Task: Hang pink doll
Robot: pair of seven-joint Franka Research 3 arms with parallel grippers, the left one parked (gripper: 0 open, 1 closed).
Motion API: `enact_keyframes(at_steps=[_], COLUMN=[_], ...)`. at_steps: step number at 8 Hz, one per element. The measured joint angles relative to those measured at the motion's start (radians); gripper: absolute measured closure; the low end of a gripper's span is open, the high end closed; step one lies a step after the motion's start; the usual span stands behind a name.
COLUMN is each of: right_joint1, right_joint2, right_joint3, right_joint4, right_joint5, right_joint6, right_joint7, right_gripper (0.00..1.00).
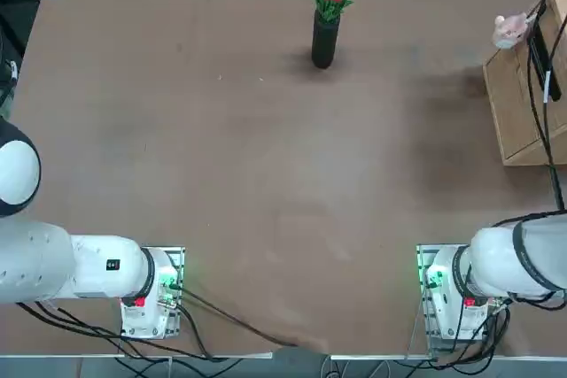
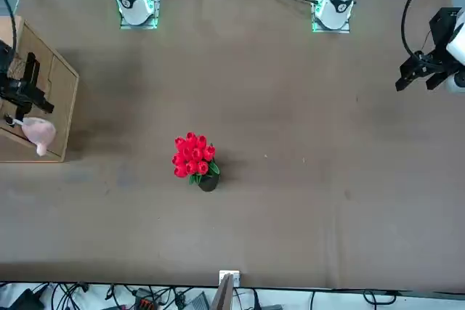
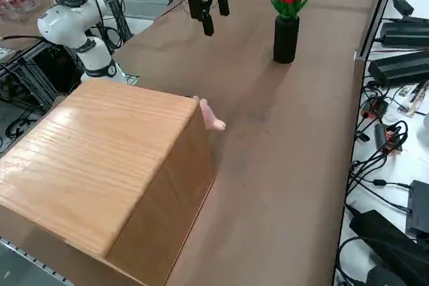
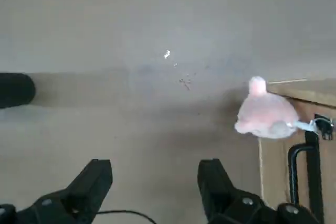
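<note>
Doll (image 4: 265, 115) hangs off our wooden box's (image 3: 100, 159) corner hook (image 4: 321, 124); right gripper (image 4: 152, 182) hovers nearby, fingers spread, empty. Hanging looks done; next we retreat.

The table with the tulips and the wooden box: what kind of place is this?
Probably a robotics lab. Robot arm bases are bolted to a brown table, loose cables run along its edge, and staged props sit on it: a black vase and a pink doll.

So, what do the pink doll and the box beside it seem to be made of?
The pink doll looks like soft plush: fuzzy, matte, rounded outline. The box looks like light wood, perhaps veneer or plywood: grain lines run across its smooth top. The right gripper, fingers apart, holds nothing.
</note>
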Motion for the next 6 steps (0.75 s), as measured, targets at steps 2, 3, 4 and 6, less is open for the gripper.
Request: enact_keyframes(at_steps=[2,3,4,6], right_joint1=[0.019,0.035,0.052,0.077], right_joint2=[-0.050,-0.093,-0.135,-0.166], right_joint3=[0.001,0.001,0.004,0.024], right_joint4=[-0.010,-0.070,-0.140,-0.182], right_joint5=[-0.023,-0.047,-0.066,-0.096], right_joint6=[-0.051,0.005,0.034,0.003], right_joint7=[-0.045,-0.045,-0.045,-0.043], right_gripper=[0.00,0.00,0.00,0.00])
